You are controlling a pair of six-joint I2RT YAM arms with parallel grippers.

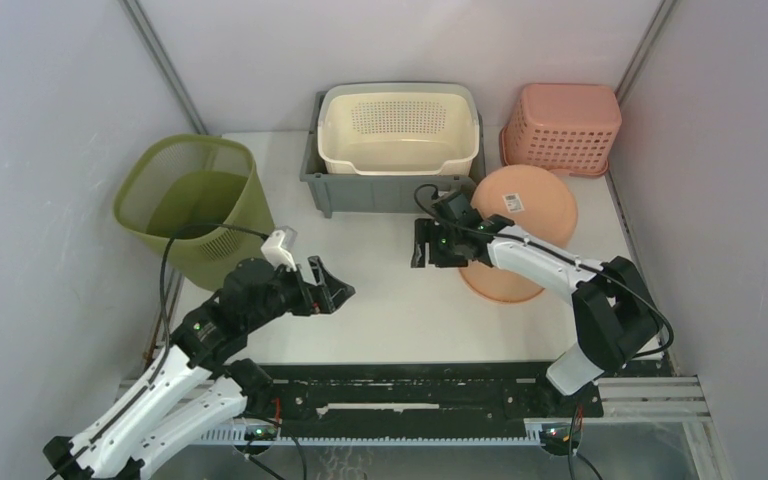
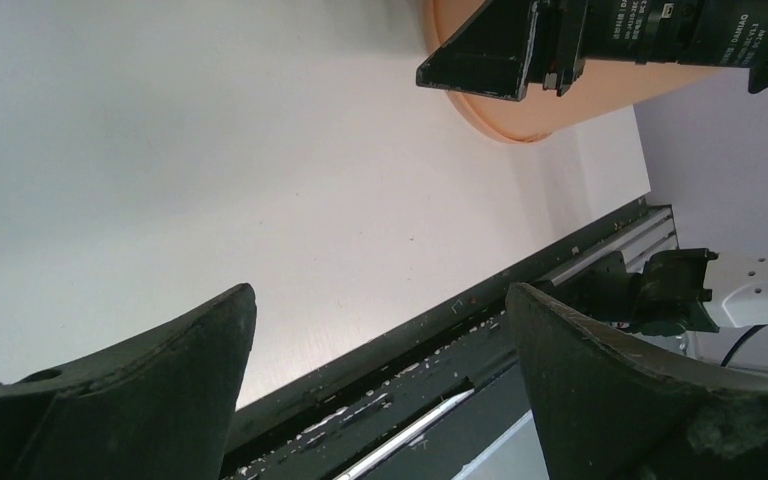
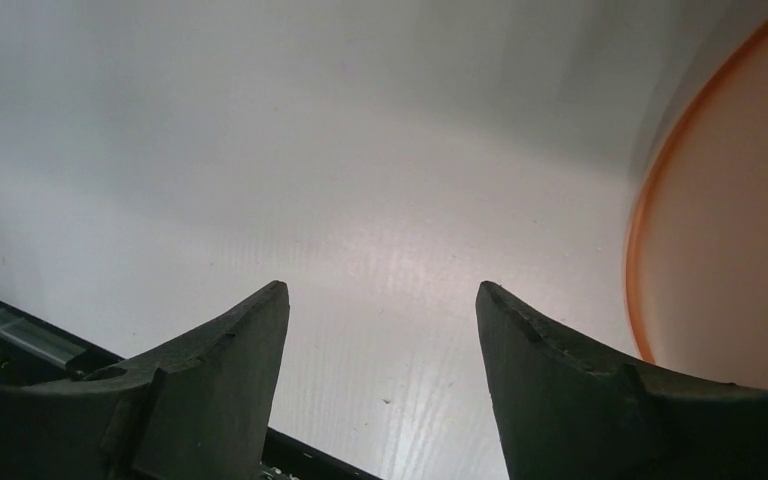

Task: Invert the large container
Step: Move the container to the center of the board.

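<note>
Tub (image 1: 525, 215) is base-up on the right of the desk (image 1: 400, 320), rim looks down. Right end effector (image 1: 422, 245) released, empty, just left of it. Left end effector (image 1: 335, 283) released too. Pull right straight back, don't nudge the rim, check it sits flat.

Free lane ran 6 to 12 across the table (image 1: 400, 320) centre, between left gripper (image 1: 332, 283) and right gripper (image 1: 422, 245). Blocked: green mesh bin (image 1: 195, 200) at 10, grey crate (image 1: 360, 190) holding cream basket (image 1: 397, 130) at 12, pink basket (image 1: 563, 125) at 1, orange basin (image 1: 530, 205) at 3, just beside right gripper.
</note>
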